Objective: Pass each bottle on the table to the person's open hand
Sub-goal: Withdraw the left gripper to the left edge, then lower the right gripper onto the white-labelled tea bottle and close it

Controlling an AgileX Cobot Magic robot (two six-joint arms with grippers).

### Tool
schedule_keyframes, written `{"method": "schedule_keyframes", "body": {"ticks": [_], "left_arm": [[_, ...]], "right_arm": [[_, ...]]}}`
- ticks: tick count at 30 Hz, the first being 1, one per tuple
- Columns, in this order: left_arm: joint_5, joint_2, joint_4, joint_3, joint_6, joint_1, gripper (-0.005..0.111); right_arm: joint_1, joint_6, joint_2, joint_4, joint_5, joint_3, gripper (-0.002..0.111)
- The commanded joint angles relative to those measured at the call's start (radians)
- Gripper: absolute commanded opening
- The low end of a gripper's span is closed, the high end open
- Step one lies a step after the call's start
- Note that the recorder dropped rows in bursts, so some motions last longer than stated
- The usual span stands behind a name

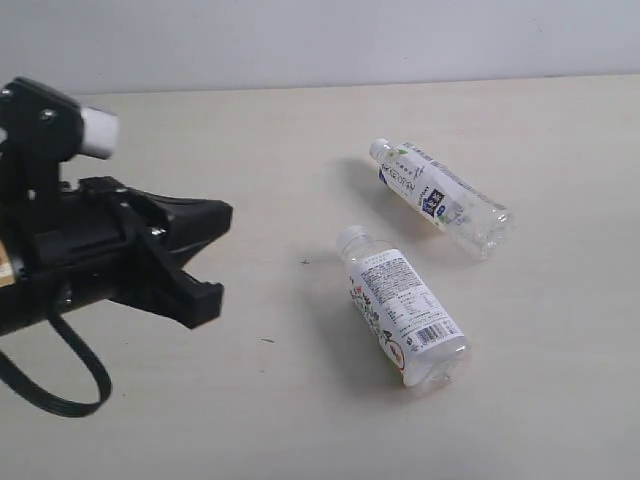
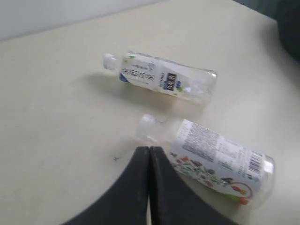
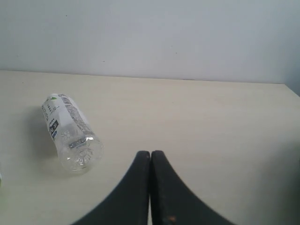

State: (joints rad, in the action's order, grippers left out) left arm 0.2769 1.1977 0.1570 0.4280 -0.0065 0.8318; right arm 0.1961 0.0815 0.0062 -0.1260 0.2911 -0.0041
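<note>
Bottles: the nearer bottle point(image 1: 405, 305) and the farther bottle point(image 1: 440, 198) lie on their sides on the tabletop point(image 1: 250, 400), close together; we judge neither has been handed over yet.
Left gripper point(image 2: 149, 151): fingers pressed together, empty, well above the tabletop.
Right gripper point(image 3: 150, 153): fingers together, holding nothing.
Hidden: we see no person's open hand and no further bottles.

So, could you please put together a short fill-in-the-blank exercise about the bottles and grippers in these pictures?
1. The barcode-labelled bottle and the blue-labelled bottle both lie on their ____.
2. The table holds ____ bottles in the exterior view.
3. The left gripper and the right gripper are both ____, holding nothing.
4. The bottle nearer the left gripper is the ____-labelled one.
Missing words: sides; two; shut; barcode.
</note>
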Motion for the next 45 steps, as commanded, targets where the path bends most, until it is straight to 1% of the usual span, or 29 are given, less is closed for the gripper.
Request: {"method": "schedule_keyframes", "body": {"ticks": [1, 4, 7, 10, 12, 22, 23, 24, 26, 30, 31, 34, 35, 37, 39, 41, 45], "left_arm": [[0.061, -0.069, 0.014, -0.083, 0.007, -0.14, 0.0], [0.061, -0.094, 0.019, -0.129, 0.007, -0.269, 0.0], [0.057, -0.111, 0.064, -0.164, 0.0, -0.369, 0.0], [0.055, -0.115, 0.069, -0.182, 0.0, -0.438, 0.0], [0.046, -0.115, 0.069, -0.184, 0.0, -0.462, 0.0], [0.031, -0.115, 0.067, -0.184, 0.007, -0.464, 0.0], [-0.004, -0.115, 0.067, -0.184, 0.007, -0.464, 0.0], [-0.066, -0.115, 0.067, -0.184, 0.014, -0.464, 0.0], [-0.115, -0.115, 0.067, -0.184, 0.017, -0.464, 0.0], [-0.129, -0.115, 0.067, -0.184, 0.017, -0.464, 0.0], [-0.129, -0.115, 0.067, -0.184, 0.017, -0.464, 0.0], [-0.129, -0.115, 0.067, -0.184, 0.017, -0.464, 0.0], [-0.129, -0.115, 0.067, -0.184, 0.017, -0.464, 0.0], [-0.129, -0.115, 0.067, -0.184, 0.017, -0.464, 0.0], [-0.129, -0.115, 0.067, -0.184, 0.017, -0.464, 0.0], [-0.129, -0.115, 0.067, -0.184, 0.017, -0.464, 0.0], [-0.129, -0.115, 0.067, -0.184, 0.017, -0.464, 0.0]], "right_arm": [[0.002, 0.001, -0.006, -0.007, -0.008, 0.004, 0.0], [0.002, 0.001, -0.006, -0.007, -0.008, 0.004, 0.0], [0.002, 0.001, -0.006, -0.007, -0.008, 0.004, 0.0], [0.002, 0.001, -0.006, -0.007, -0.008, 0.004, 0.0], [0.002, 0.001, -0.006, -0.007, -0.008, 0.004, 0.0], [0.002, -0.015, -0.006, -0.011, -0.019, 0.004, 0.0], [0.002, -0.029, -0.006, -0.016, -0.034, 0.004, 0.0], [0.002, -0.034, -0.006, -0.016, -0.074, 0.004, 0.0], [0.002, -0.032, -0.006, -0.008, -0.157, 0.004, 0.0], [0.002, -0.027, -0.006, 0.023, -0.283, 0.004, 0.0], [0.002, -0.005, -0.006, 0.035, -0.322, 0.004, 0.0], [0.002, 0.273, -0.006, 0.176, -0.432, 0.004, 0.0], [0.002, 0.299, -0.006, 0.176, -0.453, 0.004, 0.0], [0.002, 0.313, -0.006, 0.174, -0.429, -0.01, 0.0], [0.002, 0.313, 0.024, 0.174, -0.338, -0.083, 0.0], [0.002, 0.313, 0.092, 0.174, -0.253, -0.176, 0.0], [0.002, 0.299, 0.309, 0.174, -0.087, -0.385, 0.0]]}}
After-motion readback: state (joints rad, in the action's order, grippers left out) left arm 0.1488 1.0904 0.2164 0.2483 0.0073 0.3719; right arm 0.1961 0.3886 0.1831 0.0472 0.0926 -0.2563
